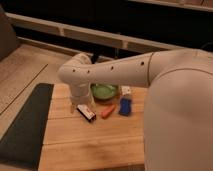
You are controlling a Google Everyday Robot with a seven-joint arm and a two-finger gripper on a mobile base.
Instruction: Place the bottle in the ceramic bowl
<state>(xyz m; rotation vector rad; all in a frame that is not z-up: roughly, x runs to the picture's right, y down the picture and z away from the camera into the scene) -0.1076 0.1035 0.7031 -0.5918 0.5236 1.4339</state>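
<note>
The green ceramic bowl (pixel 104 91) sits at the back middle of the wooden table, partly behind my white arm. My arm reaches in from the right, bends at the elbow (pixel 75 75) and points down. My gripper (pixel 86 112) hangs well above the table, just in front and to the left of the bowl. A whitish and dark slim shape shows at its tip. I cannot tell whether that shape is the bottle or part of the gripper. No bottle shows clearly elsewhere.
A small orange object (pixel 107 111) lies right of the gripper. A blue block (pixel 125 106) stands beside it, with a whitish cup (pixel 126 90) behind. The wooden table (pixel 90 145) has a dark mat (pixel 25 125) along its left side.
</note>
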